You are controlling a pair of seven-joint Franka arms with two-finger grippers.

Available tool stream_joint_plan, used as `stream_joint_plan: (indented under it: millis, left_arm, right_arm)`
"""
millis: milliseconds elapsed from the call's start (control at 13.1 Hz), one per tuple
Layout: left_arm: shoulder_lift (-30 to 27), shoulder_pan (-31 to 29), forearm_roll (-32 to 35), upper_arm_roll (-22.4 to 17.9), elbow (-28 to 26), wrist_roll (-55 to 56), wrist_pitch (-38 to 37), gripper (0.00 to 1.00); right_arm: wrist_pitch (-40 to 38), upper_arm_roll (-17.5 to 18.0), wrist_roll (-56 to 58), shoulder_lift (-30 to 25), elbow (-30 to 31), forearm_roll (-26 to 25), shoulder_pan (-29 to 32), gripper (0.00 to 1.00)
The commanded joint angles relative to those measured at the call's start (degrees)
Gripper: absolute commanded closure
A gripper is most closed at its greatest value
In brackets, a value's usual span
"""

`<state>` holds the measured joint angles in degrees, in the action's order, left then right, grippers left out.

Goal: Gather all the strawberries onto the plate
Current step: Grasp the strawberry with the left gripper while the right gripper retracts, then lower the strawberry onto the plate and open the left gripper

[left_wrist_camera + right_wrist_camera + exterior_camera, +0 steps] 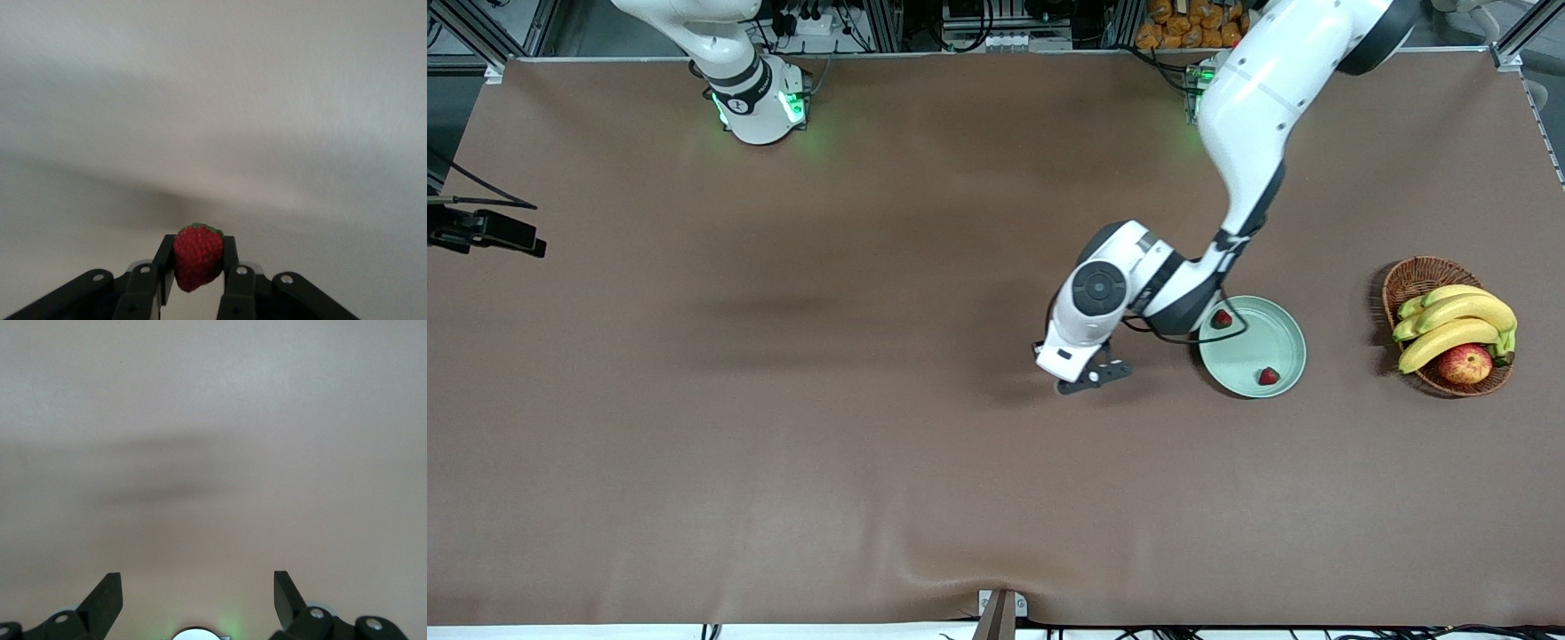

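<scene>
Over bare table beside the plate (1252, 348), my left gripper (198, 277) pinches the last strawberry (197, 257) for delivery, while my right gripper (197, 597) waits open.

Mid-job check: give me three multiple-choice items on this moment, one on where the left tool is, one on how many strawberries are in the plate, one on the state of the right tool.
1. The left tool is over:
A. the plate
B. bare table beside the plate, toward the right arm's end
C. the basket

2. Strawberries lying in the plate:
A. none
B. two
C. three

3. The right tool is:
A. open and empty
B. shut on a strawberry
C. shut on a banana

Answers: 1 B, the front view shows it off the plate's rim over brown cloth. 2 B, one strawberry and another lie there; the third strawberry sits between the left tool's fingers. 3 A, its fingers stand wide apart with nothing between.
</scene>
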<state>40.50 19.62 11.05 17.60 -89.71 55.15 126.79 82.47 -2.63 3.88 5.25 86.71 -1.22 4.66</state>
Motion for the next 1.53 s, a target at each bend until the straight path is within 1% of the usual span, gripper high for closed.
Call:
stream_joint_plan:
  millis: [0, 153, 229, 458, 611, 764, 917, 1070, 1146, 1223, 1299, 1375, 1452]
  left_arm:
    - [-7.0, -3.2, 0.1, 0.5, -1.9, -3.8, -7.2, 1.0]
    - [-8.5, -5.0, -0.8, 1.0, -2.5, -6.5, -10.8, 1.0]
    - [-10.0, -6.8, -0.7, 1.1, -3.9, -8.4, -12.3, 1.0]
    - [-15.7, -13.2, -0.8, 1.0, -10.4, -18.7, -14.6, 1.0]
    - [-17.9, -17.8, -0.7, 1.0, -14.6, -26.3, -14.8, 1.0]
    - [-17.6, -20.5, 0.0, 1.0, -18.2, -30.5, -13.7, 1.0]
    - [-17.3, -22.0, 0.4, 0.9, -20.3, -30.9, -11.4, 1.0]
    - [-15.7, -22.4, 3.4, 0.9, -21.9, -31.1, -8.1, 1.0]
    - [-15.3, -23.3, 5.6, 0.9, -22.4, -31.1, -6.3, 0.98]
    - [-14.9, -24.6, 7.0, 0.9, -22.3, -31.2, -5.9, 0.9]
    - [-14.5, -25.6, 8.8, 0.9, -22.2, -31.4, -5.8, 0.82]
    - [-14.5, -25.8, 9.7, 0.9, -22.1, -31.5, -5.2, 0.68]
    - [-14.5, -25.8, 9.6, 0.9, -21.6, -31.5, -5.1, 0.29]
  right_arm:
    - [0.8, 1.2, -0.1, -1.1, 1.7, -0.5, 0.9, 0.0]
    - [3.9, 1.2, -0.2, -0.6, 2.0, 0.2, 0.9, 0.0]
    - [5.1, 1.2, -0.2, -0.2, 2.6, 0.3, 0.9, 0.0]
    - [4.5, 1.2, -0.1, -0.3, 2.4, 0.3, 0.8, 0.0]
    - [4.5, 1.2, 0.1, -0.2, 2.1, 0.3, 1.1, 0.0]
    - [4.9, 1.2, 0.0, -0.2, 2.1, 0.3, 0.7, 0.0]
    - [5.2, 1.3, -0.1, -0.1, 2.0, 0.4, 0.6, 0.0]
    - [5.2, 1.4, -0.1, -0.1, 1.9, 0.8, 0.7, 0.0]
    - [5.1, 1.3, 0.0, -0.1, 1.5, 3.0, 1.0, 0.0]
    - [4.5, 1.1, -0.2, -0.1, 1.2, 4.5, 1.1, 0.0]
    - [4.1, 1.1, 0.2, -0.1, 0.7, 4.5, 1.1, 0.0]
    - [2.7, 1.1, 0.2, -0.1, 0.0, 3.7, 1.1, 0.0]
    - [0.9, 1.0, 0.3, -0.1, -0.2, 3.3, 1.3, 0.0]
